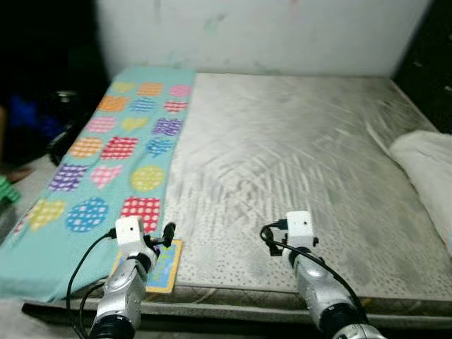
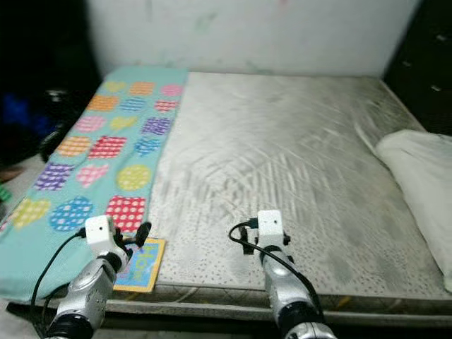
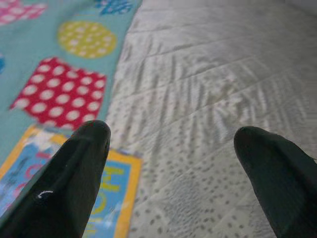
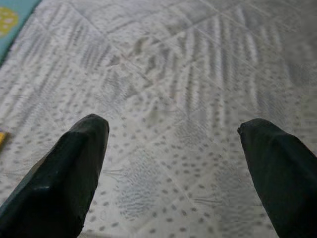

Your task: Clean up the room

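Grippers, two of them, hover low over the near edge of the mattress [image 1: 296,155], both with fingers spread and holding nothing. The left gripper [image 3: 171,148] sits at lower left of the frame, above one small yellow-edged book [image 1: 164,265] lying flat, its long axis running left to right. One teal blanket [image 1: 106,162] runs lengthwise up the left side; the book touches its near corner. The right gripper [image 4: 173,136] is at lower centre. One white pillow [image 1: 427,166] lies at the right edge.
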Robot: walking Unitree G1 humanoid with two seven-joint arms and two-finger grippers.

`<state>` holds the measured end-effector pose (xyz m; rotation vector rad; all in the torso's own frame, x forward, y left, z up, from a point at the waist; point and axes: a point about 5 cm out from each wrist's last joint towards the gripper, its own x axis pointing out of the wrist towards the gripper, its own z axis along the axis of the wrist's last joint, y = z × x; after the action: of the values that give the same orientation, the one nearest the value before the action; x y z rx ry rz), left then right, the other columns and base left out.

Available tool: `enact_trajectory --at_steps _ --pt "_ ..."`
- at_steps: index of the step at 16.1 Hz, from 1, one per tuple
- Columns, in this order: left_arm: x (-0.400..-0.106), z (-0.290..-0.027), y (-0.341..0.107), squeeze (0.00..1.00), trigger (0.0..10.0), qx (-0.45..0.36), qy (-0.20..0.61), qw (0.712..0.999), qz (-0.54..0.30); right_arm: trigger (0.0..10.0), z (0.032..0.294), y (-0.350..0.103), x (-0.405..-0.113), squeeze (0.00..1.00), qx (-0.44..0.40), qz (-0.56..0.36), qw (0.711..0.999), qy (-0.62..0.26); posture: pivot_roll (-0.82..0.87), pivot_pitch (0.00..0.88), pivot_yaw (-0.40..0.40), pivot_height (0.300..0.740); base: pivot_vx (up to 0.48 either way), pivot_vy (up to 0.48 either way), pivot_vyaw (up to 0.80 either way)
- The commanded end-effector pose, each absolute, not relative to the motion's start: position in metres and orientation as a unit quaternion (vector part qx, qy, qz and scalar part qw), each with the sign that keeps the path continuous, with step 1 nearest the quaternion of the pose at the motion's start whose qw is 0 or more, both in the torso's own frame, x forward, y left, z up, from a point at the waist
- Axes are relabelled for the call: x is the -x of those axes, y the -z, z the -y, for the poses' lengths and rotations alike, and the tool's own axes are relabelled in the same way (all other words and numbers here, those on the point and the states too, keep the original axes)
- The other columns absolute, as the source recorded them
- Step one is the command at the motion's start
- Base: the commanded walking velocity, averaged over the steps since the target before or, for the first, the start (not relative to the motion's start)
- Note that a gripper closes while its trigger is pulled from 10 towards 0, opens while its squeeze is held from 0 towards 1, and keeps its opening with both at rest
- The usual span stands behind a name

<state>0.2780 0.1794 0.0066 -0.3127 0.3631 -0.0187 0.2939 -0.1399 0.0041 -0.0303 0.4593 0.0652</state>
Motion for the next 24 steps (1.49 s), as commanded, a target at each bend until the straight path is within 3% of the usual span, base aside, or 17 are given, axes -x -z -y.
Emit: enact_trajectory --at_steps 1,17,24 --pt "-0.274 -0.183 -0.007 0.0 10.0 0.154 0.01 0.971 -0.183 10.0 0.139 -0.014 -0.301 0.0 0.018 -0.208 0.977 -0.04 -0.1 0.0 -0.026 0.74 0.0 0.341 0.0" --pt "-0.276 -0.179 -0.016 0.0 10.0 0.151 0.012 0.971 -0.187 10.0 0.134 -0.026 -0.307 0.0 0.031 -0.193 0.978 -0.068 -0.1 0.0 -0.027 0.74 0.0 0.356 0.0" --pt "-0.276 -0.179 -0.019 0.0 10.0 0.181 0.013 0.97 -0.164 10.0 0.127 -0.025 -0.305 0.0 0.047 -0.192 0.975 -0.096 -0.1 0.0 -0.031 0.74 0.0 0.0 0.0"
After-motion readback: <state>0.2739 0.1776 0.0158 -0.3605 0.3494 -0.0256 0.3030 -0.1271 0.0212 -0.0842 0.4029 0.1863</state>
